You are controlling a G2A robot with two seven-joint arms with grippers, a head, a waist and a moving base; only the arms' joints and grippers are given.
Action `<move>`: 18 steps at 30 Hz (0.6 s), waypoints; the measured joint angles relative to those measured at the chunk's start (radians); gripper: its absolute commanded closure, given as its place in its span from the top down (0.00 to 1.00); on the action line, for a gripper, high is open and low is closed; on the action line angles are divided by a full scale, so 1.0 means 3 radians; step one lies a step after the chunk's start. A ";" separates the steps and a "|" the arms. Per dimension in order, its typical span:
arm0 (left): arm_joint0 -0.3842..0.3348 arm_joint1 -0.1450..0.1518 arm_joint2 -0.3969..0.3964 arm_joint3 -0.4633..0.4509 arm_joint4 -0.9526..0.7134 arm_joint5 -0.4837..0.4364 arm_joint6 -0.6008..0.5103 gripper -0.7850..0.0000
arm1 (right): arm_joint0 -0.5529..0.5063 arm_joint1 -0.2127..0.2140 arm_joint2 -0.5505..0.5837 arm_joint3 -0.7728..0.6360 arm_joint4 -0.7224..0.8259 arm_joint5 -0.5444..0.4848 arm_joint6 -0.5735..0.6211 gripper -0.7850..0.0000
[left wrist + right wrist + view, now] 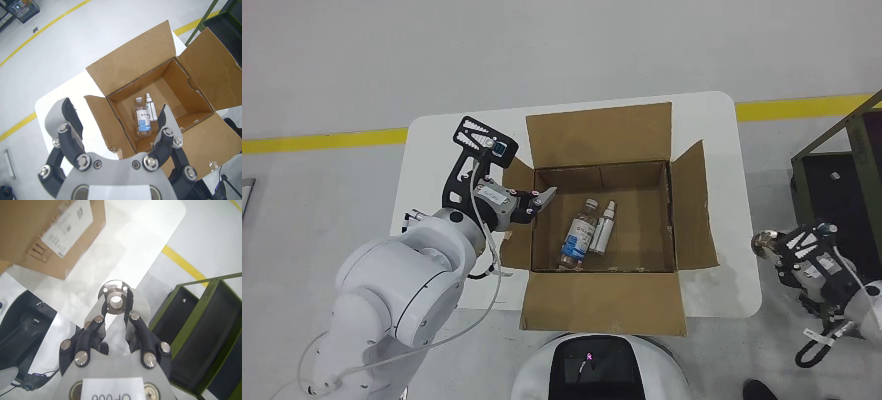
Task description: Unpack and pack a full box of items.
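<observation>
The left gripper hangs over the 9 o'clock wall of the box, its fingers spread wide and holding nothing. In the top view the clear bottle lies on the box floor toward 4 o'clock from those fingers, near and lower. Its long axis runs from the cap at 1 o'clock to the base at 7 o'clock. A spray bottle lies just beside it at 3 o'clock, roughly parallel. The right gripper is clamped on a metal ring, well off the table past 3 o'clock. The left arm is therefore the nearer one for the pick.
</observation>
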 measured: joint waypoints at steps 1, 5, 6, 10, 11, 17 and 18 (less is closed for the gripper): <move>0.0000 0.0000 0.0000 0.0000 0.0000 0.0000 0.0000 1.00 | 0.0013 0.0006 0.0049 -0.0031 0.0081 -0.0025 -0.0008 0.00; 0.0000 0.0000 0.0000 0.0000 0.0000 0.0000 0.0000 1.00 | 0.0045 0.0036 0.0141 -0.0133 0.0307 -0.0155 -0.0014 0.00; 0.0000 0.0000 0.0000 0.0000 0.0000 0.0000 0.0000 1.00 | 0.0045 0.0040 0.0143 -0.0140 0.0314 -0.0180 -0.0008 0.00; 0.0000 0.0000 0.0000 0.0000 0.0000 0.0000 0.0000 1.00 | 0.0044 0.0040 0.0141 -0.0139 0.0308 -0.0176 -0.0005 0.00; 0.0000 0.0000 0.0000 0.0000 0.0000 0.0000 0.0000 1.00 | 0.0044 0.0040 0.0141 -0.0138 0.0308 -0.0176 -0.0005 0.00; 0.0048 0.0004 -0.0039 0.0014 0.0055 -0.0019 0.0120 1.00 | 0.0040 0.0033 0.0136 -0.0127 0.0307 -0.0076 -0.0136 0.00; 0.0073 0.0009 -0.0074 0.0015 0.0116 -0.0040 0.0219 1.00 | 0.0046 0.0030 0.0130 -0.0152 0.0286 -0.0003 -0.0253 0.00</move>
